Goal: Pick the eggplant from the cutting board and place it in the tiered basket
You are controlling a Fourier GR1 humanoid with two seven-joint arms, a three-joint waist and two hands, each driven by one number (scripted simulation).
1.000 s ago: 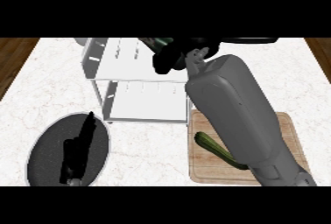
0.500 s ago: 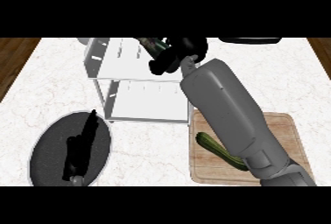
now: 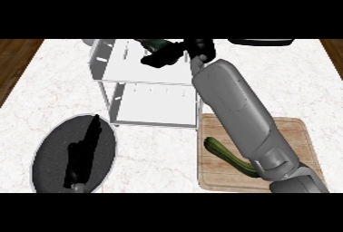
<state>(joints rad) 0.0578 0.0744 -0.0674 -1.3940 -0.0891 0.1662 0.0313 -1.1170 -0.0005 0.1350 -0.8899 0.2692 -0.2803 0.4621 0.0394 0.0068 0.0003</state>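
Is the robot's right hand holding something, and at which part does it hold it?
The right hand curls round a dark green eggplant above the tiered basket. Only one end shows, so the exact hold cannot be told.

A kitchen is showing here.
A white marble bench [image 3: 295, 86] is carrying a wooden cutting board [image 3: 298, 131], a white tiered basket [image 3: 144, 77] and a dark plate [image 3: 53, 154].
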